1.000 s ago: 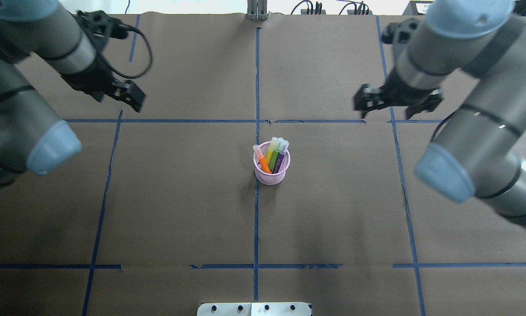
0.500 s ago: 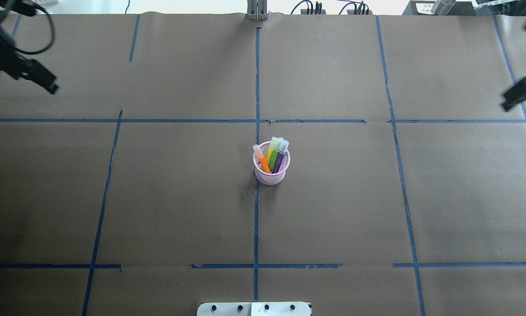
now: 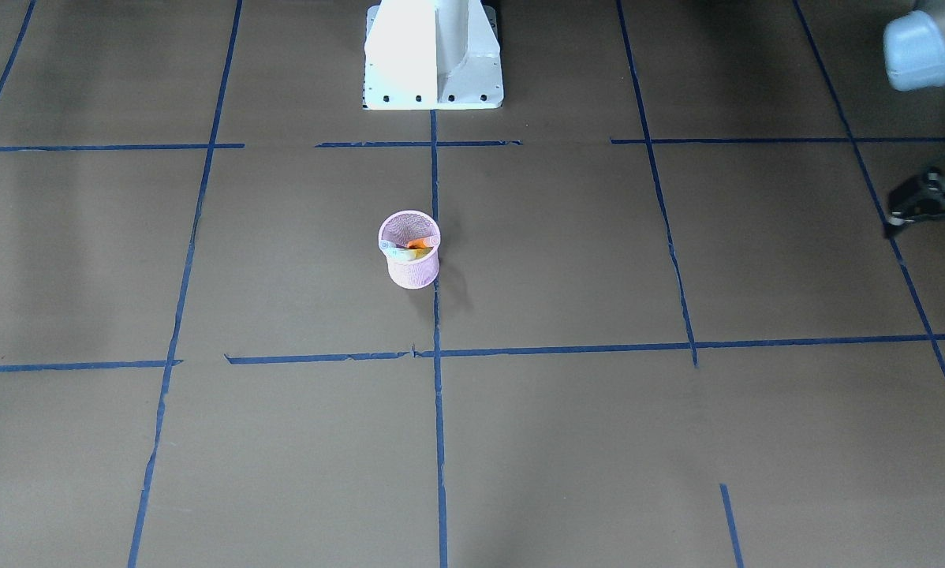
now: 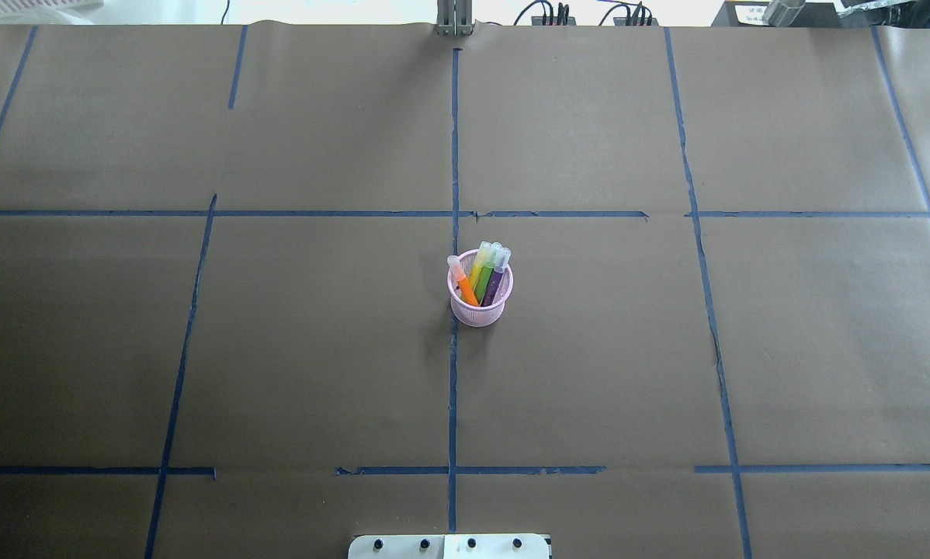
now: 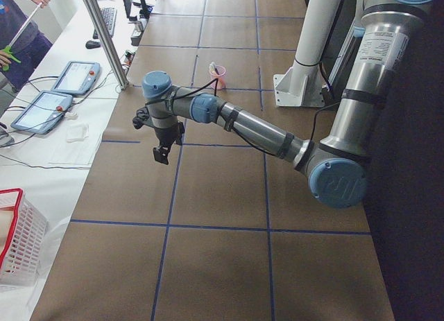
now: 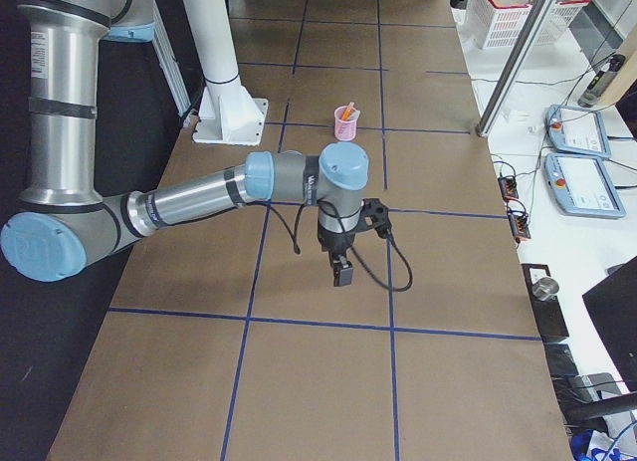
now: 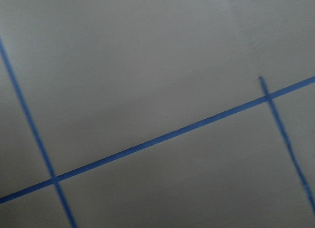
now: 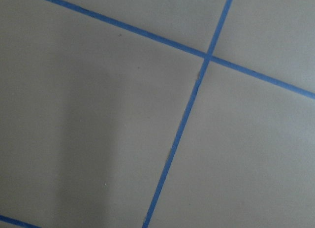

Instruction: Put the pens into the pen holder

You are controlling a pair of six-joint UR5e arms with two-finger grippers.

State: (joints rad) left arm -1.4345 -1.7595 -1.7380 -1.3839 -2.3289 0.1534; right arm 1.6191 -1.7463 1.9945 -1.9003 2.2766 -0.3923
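Pink wire-mesh pen holder (image 4: 480, 312), upright at the middle of the worktop (image 4: 279, 349), well apart from every edge. The pens lean inside it with their caps above the rim: orange (image 4: 465, 287), yellow, green (image 4: 484, 278) and purple (image 4: 496, 282). I see no pen outside the cup, so I judge the collecting step finished. My left pincer (image 5: 161, 154) hangs over the worktop's left end and my right pincer (image 6: 343, 274) over its right end. Both are spread open. The next move seems to call for no grasp, only for keeping both arms clear of the cup.
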